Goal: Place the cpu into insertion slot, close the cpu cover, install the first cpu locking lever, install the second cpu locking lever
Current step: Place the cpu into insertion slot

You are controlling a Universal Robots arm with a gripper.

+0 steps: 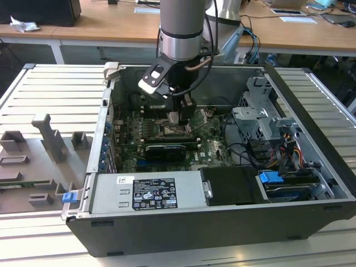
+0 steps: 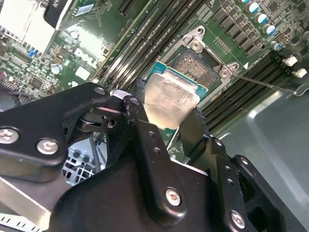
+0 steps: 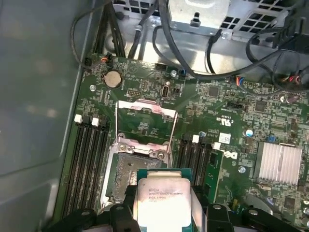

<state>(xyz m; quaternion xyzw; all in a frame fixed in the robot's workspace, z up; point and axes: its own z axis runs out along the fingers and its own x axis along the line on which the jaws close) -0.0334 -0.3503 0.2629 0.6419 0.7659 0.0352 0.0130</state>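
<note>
We clamp the chip [image 2: 170, 99] in our pincer [image 2: 166, 105] over the empty socket [image 3: 124, 174], twelve o'clock of the black card [image 1: 165, 151] in the exterior view (cover [image 3: 145, 106] open, nothing seated).

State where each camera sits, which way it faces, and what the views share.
Exterior view: off the arm, outside the open computer case, looking down into it; the arm and gripper show.
First wrist view: on the wrist, looking down at the motherboard, raised cpu cover and insertion slot; jaws flank the cpu.
Second wrist view: on the wrist, behind the black gripper links, facing the board.
Shared: both wrist views show the held cpu and the slot.
</note>
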